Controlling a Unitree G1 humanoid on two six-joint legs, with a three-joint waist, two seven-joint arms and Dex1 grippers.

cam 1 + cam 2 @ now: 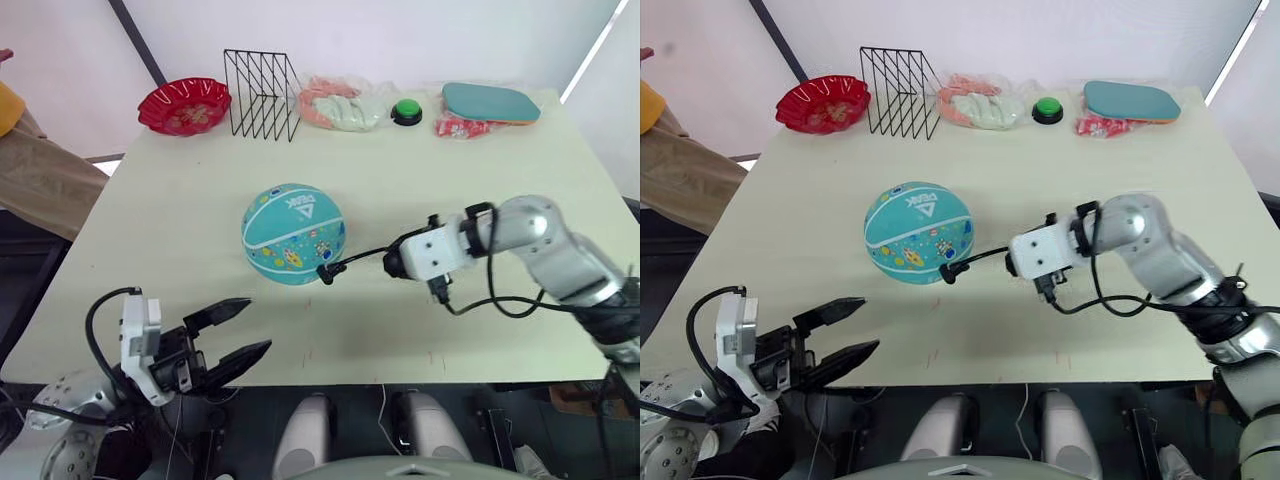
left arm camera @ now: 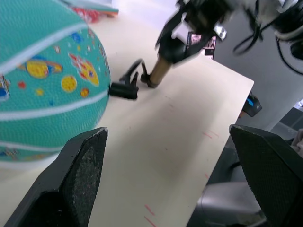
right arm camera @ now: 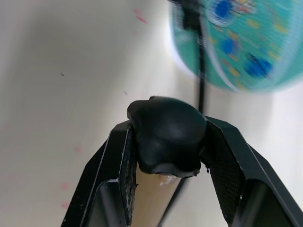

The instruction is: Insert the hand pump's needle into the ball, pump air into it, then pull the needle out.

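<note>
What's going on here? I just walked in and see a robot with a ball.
The right pincer is shut on the hand pump, whose thin black hose runs to the teal ball on the table. The fitting at the hose's tip sits against the ball's lower side; the needle itself can't be made out. The left pincer hangs open at the table's near edge, holding nothing.

One ball (image 1: 293,233), one hand pump (image 2: 163,66) and one needle (image 2: 124,90) are counted on the worktop (image 1: 180,270). One red bowl (image 1: 184,105), one black wire rack (image 1: 261,94), one green button (image 1: 406,111) and two end effectors are also seen.
</note>
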